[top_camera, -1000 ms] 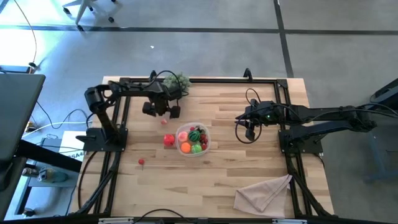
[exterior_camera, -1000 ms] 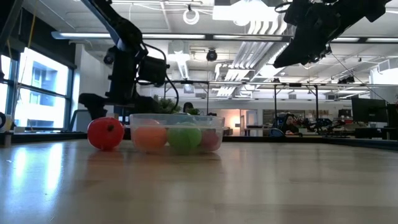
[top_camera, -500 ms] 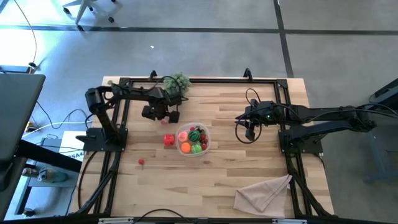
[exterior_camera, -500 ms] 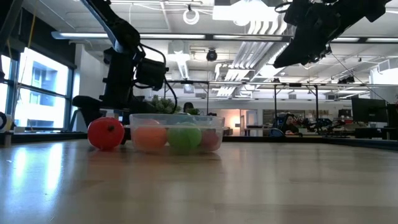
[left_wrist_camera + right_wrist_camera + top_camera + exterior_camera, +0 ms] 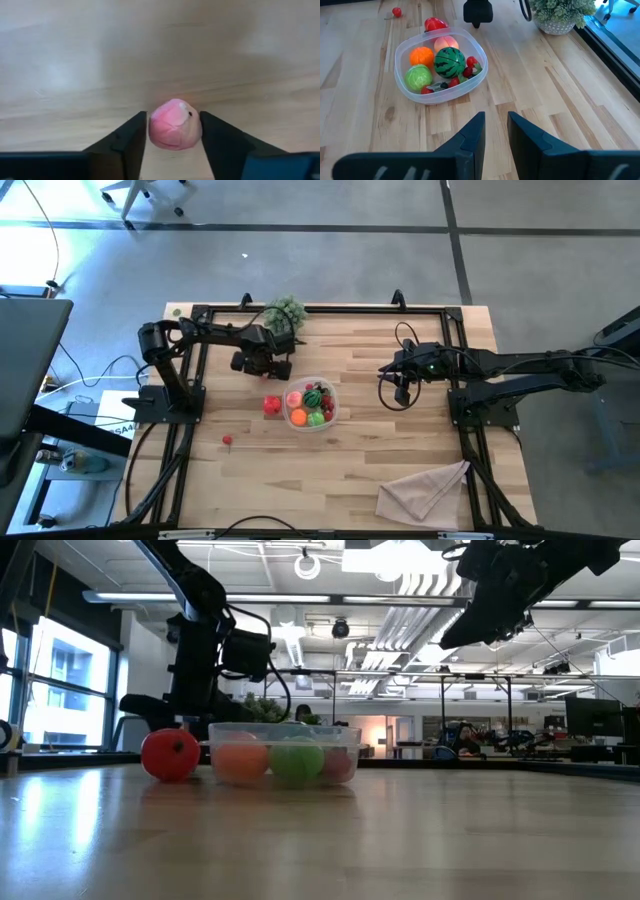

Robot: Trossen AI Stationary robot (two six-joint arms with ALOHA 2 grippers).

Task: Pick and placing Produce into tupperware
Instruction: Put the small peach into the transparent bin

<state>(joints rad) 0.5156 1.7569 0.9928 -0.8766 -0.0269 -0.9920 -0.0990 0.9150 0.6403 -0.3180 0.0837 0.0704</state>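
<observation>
As viewed from the table's front edge: small red berry [image 5: 227,440] and red fruit [image 5: 271,406] loose on the boards, not yet binned; next, tupperware [image 5: 331,409] part filled; behind it, left gripper [image 5: 173,115] pinching pink fruit [image 5: 175,132] at table level, evidently for lifting; right gripper [image 5: 495,120] parked aside, narrow, empty

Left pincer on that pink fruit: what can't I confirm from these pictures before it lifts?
- Contact: in the left wrist view the pink fruit fills the gap between the fingers, but whether they press it cannot be told.
- High view: the left pincer covers the fruit.
- Low view: the red fruit and tupperware block that spot.
</observation>
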